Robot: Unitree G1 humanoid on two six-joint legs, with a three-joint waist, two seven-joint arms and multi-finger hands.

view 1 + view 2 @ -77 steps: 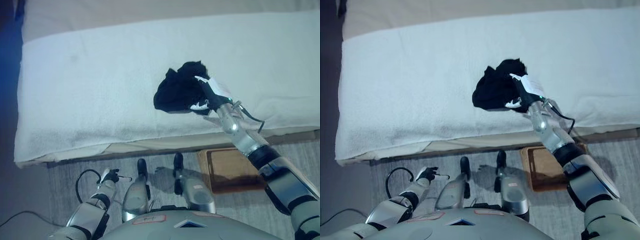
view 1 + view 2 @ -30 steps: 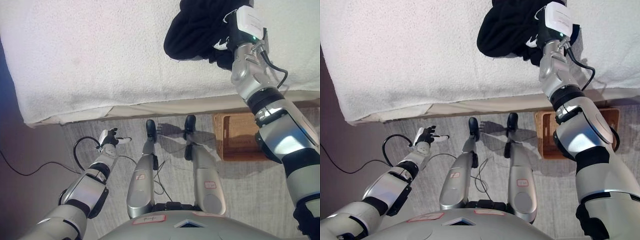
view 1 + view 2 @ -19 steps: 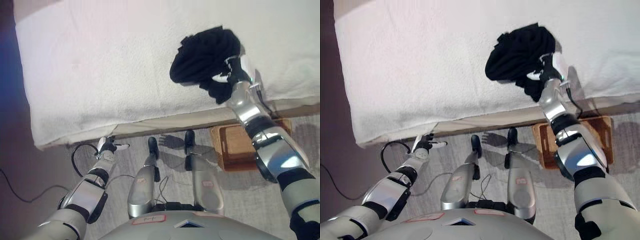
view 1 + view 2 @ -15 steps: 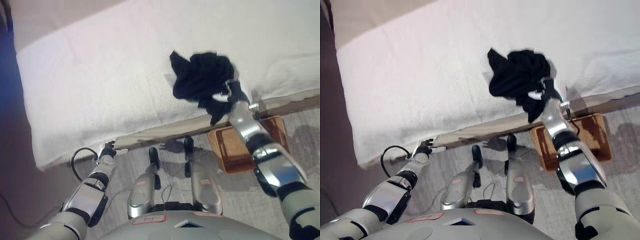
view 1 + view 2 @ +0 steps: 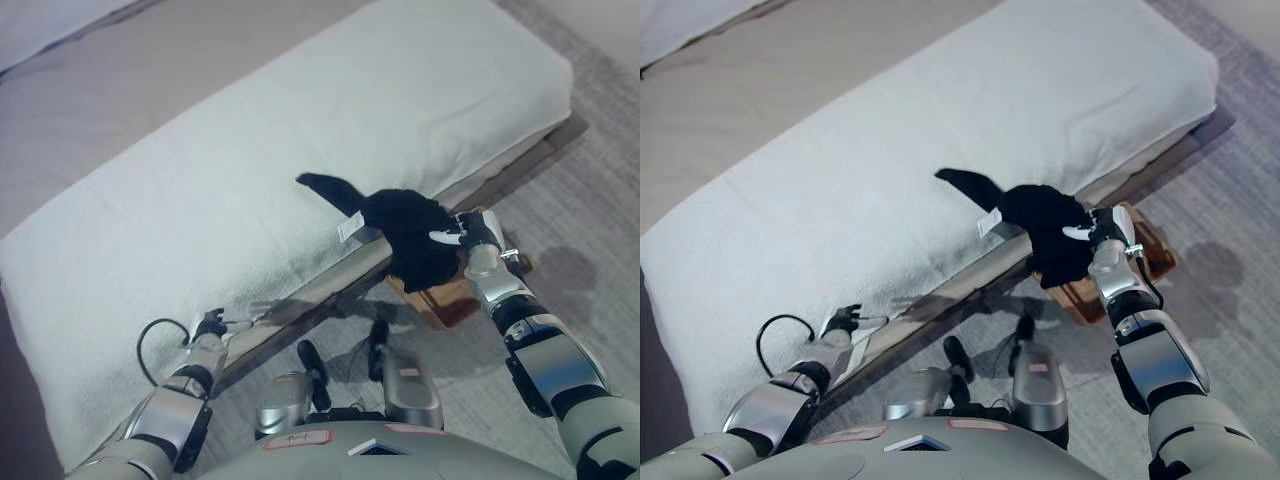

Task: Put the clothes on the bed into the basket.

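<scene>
A black garment (image 5: 405,235) with a white tag is bunched at the bed's front edge, and my right hand (image 5: 468,238) is shut on it. Most of the cloth hangs past the edge, over the brown wicker basket (image 5: 1145,252) on the floor. One black end (image 5: 322,186) still trails back onto the white bed cover (image 5: 200,230). The garment and my right arm hide much of the basket. My left hand (image 5: 210,325) hangs low by the bed's front edge at lower left, fingers relaxed, holding nothing.
The bed runs diagonally across the view, with a beige sheet (image 5: 120,90) behind the white cover and a wooden frame (image 5: 330,285) along its front. Grey carpet (image 5: 590,200) lies around the basket and to the right.
The camera has swung and the whole view has shifted. My right hand has pulled the black garment off the bed's surface to its front edge, where it now hangs over the basket.
</scene>
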